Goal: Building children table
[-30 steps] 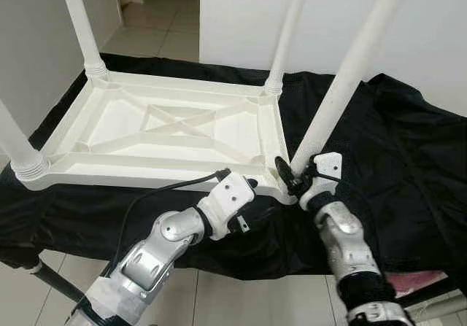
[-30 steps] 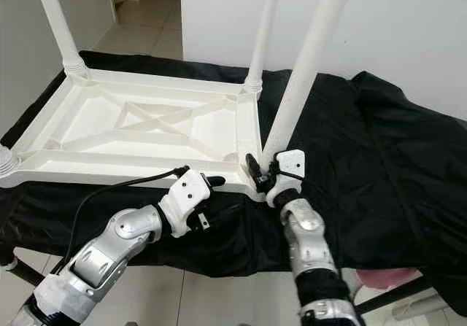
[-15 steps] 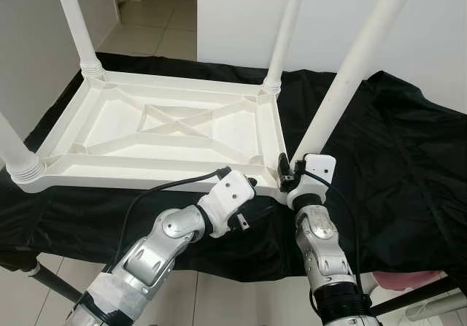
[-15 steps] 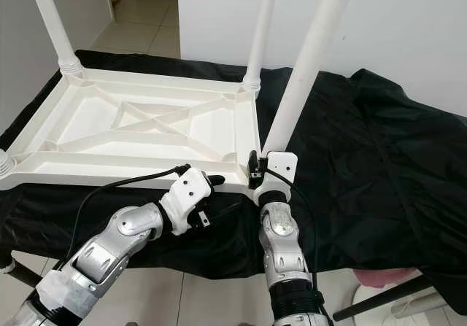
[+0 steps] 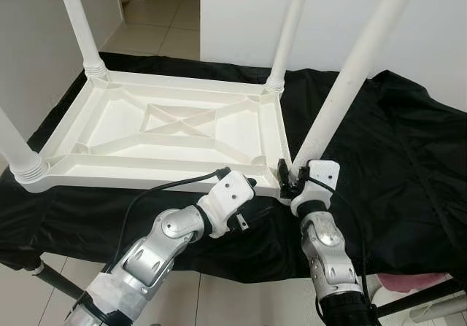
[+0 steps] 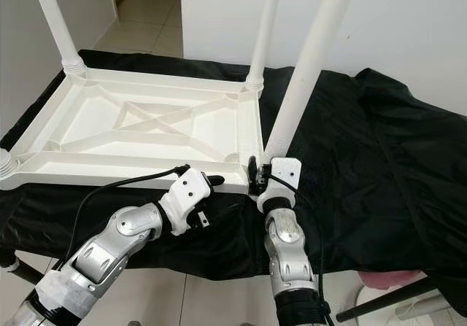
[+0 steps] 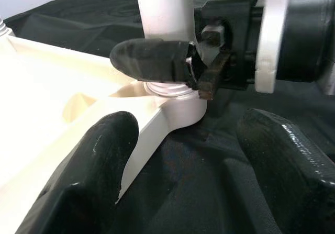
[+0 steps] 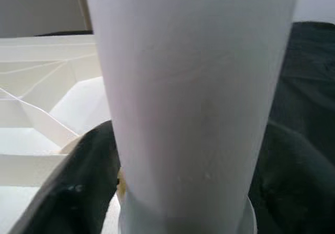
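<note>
A white plastic children's table lies upside down on a black cloth. Two far legs and a near-left leg stand up from its corner sockets. The near-right leg leans slightly to the right from its corner socket. My right gripper is shut on this leg's base; the leg sits between its black fingers. Just left of that corner, my left gripper is at the table's front rim, its fingers spread open with nothing held.
The black cloth covers a low platform and hangs over its front edge. White walls stand behind and to the left. Tiled floor runs into a far doorway. A pink object lies on the floor at lower right.
My right forearm swung in from the right to stand under its gripper, which slid a little left and lower on the leg's base. The left arm has barely moved.
</note>
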Controlling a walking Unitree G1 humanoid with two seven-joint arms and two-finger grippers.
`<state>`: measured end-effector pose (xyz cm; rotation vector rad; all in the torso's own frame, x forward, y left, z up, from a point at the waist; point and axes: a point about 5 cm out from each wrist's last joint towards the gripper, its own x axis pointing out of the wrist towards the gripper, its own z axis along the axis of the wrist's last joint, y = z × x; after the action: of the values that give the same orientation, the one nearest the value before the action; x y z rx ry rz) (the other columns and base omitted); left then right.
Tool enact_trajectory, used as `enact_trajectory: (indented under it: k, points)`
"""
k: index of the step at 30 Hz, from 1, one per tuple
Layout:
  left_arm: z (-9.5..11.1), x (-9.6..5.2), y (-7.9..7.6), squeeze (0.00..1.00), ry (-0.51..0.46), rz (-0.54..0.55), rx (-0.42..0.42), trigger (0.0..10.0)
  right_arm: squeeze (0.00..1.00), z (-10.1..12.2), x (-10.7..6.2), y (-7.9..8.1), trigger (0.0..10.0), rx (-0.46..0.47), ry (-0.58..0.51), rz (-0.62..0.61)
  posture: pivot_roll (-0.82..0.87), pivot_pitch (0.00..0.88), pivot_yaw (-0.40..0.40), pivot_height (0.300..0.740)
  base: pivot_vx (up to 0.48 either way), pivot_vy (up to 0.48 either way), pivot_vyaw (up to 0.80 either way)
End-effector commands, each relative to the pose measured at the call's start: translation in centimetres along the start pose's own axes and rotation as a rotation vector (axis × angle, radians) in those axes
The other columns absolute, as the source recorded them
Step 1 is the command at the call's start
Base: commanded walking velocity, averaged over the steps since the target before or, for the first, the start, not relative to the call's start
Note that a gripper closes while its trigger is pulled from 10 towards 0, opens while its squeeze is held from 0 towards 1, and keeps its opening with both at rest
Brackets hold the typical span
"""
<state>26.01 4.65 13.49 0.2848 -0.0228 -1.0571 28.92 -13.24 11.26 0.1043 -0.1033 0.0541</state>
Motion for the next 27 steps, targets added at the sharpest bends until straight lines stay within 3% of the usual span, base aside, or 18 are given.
enact_trajectory:
  k: [1, 8, 9, 10, 11, 27]
  points:
    - [0.1, 0.0, -0.1, 0.0, 0.003, -0.115, 0.018, 10.0, 1.0, 0.2, -0.3, -0.4, 10.0, -0.003, -0.008, 0.03, -0.01, 0.0, -0.086, 0.74, 0.0, 0.0, 0.0]
    - [0.5, 0.1, 1.0, 0.0, -0.008, -0.084, 0.023, 10.0, 1.0, 0.0, -0.7, -1.2, 10.0, -0.03, -0.009, 0.077, 0.01, 0.0, -0.107, 0.74, 0.0, 0.0, 0.0]
    - [0.6, 0.1, 1.0, 0.0, -0.009, -0.084, 0.027, 10.0, 0.71, 0.0, -0.8, -1.3, 10.0, -0.031, -0.007, 0.088, 0.01, 0.0, -0.11, 0.74, 0.0, 0.0, 0.0]
    - [0.6, 0.1, 1.0, 0.0, -0.01, -0.085, 0.029, 10.0, 0.71, -0.1, -0.8, -1.4, 10.0, -0.032, -0.005, 0.095, 0.01, 0.0, -0.11, 0.74, 0.0, 0.0, 0.0]
    - [0.7, 0.1, 0.9, 0.0, -0.012, -0.087, 0.029, 10.0, 0.0, 0.0, -0.8, -1.4, 10.0, -0.032, -0.008, 0.116, 0.01, 0.0, -0.111, 0.74, 0.0, 0.0, 0.0]
    - [1.2, 0.6, -1.1, 0.0, -0.055, -0.179, 0.011, 10.0, 0.0, 0.9, 0.1, -2.5, 10.0, -0.032, -0.042, 0.343, 0.02, 0.0, -0.103, 0.74, 0.0, 0.0, 0.0]
